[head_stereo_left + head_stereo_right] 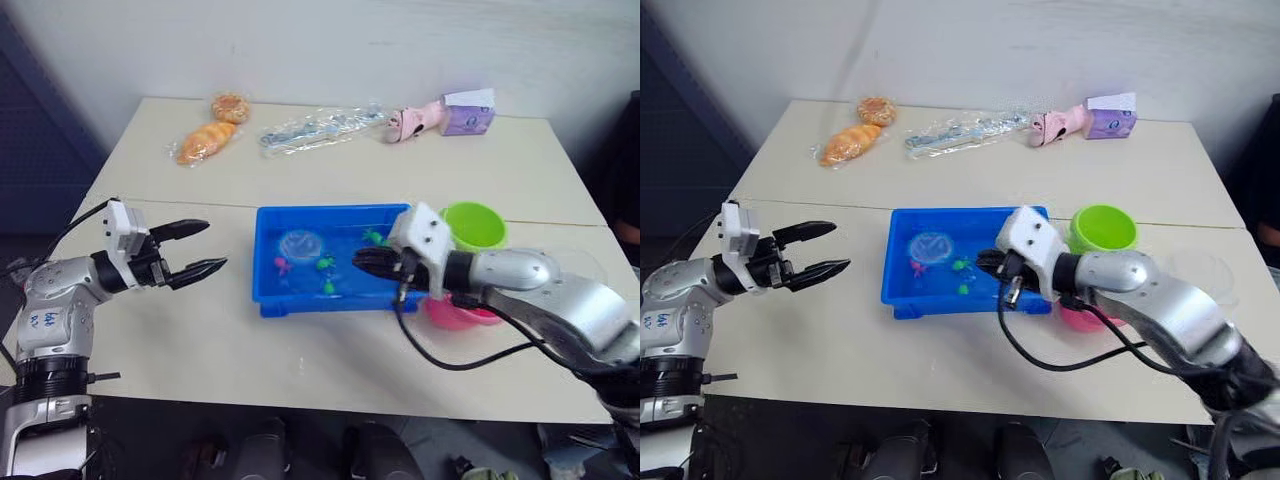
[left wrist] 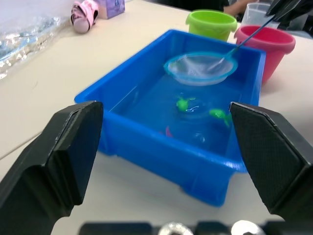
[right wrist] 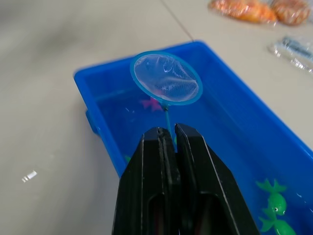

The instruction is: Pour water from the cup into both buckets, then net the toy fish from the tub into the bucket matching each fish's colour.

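Left end effector [image 1: 205, 248], left middle of the frame: fingers spread apart, grasping nothing, hovering over bare tabletop [image 1: 200, 340] and pointed toward the tub.

Tub [image 1: 268, 300], centre of frame: blue, holding water. Net [image 3: 166, 78] hangs over its left half, ring above the water. The thin handle runs from the ring toward the right, straight into the right end effector.

Fish count in the tub: three green for certain (two in the left wrist view [image 2: 183, 104], [image 2: 217, 114]; another near the right end effector's own camera [image 3: 275, 203]) and one pink [image 3: 151, 104] lying just under the near edge of the ring. More may sit under the glare; cannot tell.

Right end effector [image 1: 365, 262], over the tub's right end: fingers clenched tight on the net handle.

Key relation, as I judge it: the pink fish lies just below and to the left of the ring, away from the handle, so a short dip and push forward along the handle axis should catch it. The right arm does the work; the left is well apart.

Buckets, right of the tub: one green [image 1: 473, 226] toward the back, one pink [image 1: 455, 315] nearer, partly behind the right arm. One clear cup [image 1: 580, 262] at far right.
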Motion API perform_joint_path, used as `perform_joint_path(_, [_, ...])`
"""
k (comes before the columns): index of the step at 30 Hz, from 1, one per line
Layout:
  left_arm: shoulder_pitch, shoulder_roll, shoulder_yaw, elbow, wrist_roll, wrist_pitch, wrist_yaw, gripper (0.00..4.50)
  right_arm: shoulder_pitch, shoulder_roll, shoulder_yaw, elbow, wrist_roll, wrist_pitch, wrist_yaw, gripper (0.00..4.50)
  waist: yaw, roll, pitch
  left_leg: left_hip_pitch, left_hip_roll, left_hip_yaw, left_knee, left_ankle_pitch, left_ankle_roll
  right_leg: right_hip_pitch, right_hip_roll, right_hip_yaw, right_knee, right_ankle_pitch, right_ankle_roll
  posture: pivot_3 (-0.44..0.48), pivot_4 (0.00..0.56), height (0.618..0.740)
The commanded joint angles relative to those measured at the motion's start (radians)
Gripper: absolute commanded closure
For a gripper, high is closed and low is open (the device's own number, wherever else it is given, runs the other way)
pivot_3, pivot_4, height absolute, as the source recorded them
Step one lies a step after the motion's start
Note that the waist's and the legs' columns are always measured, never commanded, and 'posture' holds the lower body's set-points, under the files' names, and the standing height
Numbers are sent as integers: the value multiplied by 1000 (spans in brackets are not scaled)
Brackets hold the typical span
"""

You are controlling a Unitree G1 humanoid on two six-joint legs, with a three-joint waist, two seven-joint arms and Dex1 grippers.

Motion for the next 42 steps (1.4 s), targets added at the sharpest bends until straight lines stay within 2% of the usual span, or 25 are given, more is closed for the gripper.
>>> perform_joint_path(1, [0, 64, -20, -53, 10, -13, -63, 58, -31, 24, 32, 30, -159, -36, 65, 4500, 6, 0, 0, 0, -1, 0, 0, 0, 1, 0, -1, 0, 0, 0, 0, 0, 150, 740])
perform_joint_path(6, [-45, 120, -77, -70, 34, -13, -123, 58, -42, 32, 59, 74, -307, -77, 157, 4500, 4, 0, 0, 0, -1, 0, 0, 0, 1, -1, -1, 0, 0, 0, 0, 0, 150, 740])
perform_joint_path(11, [-127, 181, -173, -31, 125, -41, -170, 58, -64, 82, 94, 133, -426, -102, 214, 4500, -7, 0, 0, 0, -1, 0, -1, 1, -1, -1, 0, 0, 1, 0, 0, 0, 150, 740])
perform_joint_path(18, [-202, 165, -234, 19, 173, -68, -186, 58, -149, 213, 155, 247, -560, -83, 261, 4500, -15, 1, 1, 0, -1, 2, -1, 2, -2, -5, 1, 1, 10, 0, 0, 0, 150, 740])
perform_joint_path(21, [-205, 156, -234, 13, 149, -42, -200, 58, -185, 280, 172, 289, -591, -68, 279, 4500, -12, 1, 1, -1, 0, 2, -1, 2, -2, -7, 1, 1, 12, 0, 0, 0, 150, 740])
perform_joint_path(28, [-184, 157, -231, 22, 164, -41, -189, 58, -195, 398, 133, 321, -613, -77, 282, 4500, -11, 1, 1, -3, -1, 2, 0, 2, -2, -9, 1, 1, 14, 0, 0, 0, 150, 740])
perform_joint_path(35, [-189, 148, -223, 64, 167, -69, -166, 58, -133, 350, 39, 211, -579, -69, 327, 4500, -9, 1, 1, -4, -1, 2, 0, 2, -2, -11, 0, 1, 14, 0, 0, 0, 150, 740])
perform_joint_path(42, [-193, 104, -201, 53, 122, -50, -149, 58, 22, 265, -114, 25, -516, -93, 350, 4500, -7, 1, 1, -5, -1, 2, 1, 2, -2, -11, 0, 1, 14, 0, 0, 0, 150, 740])
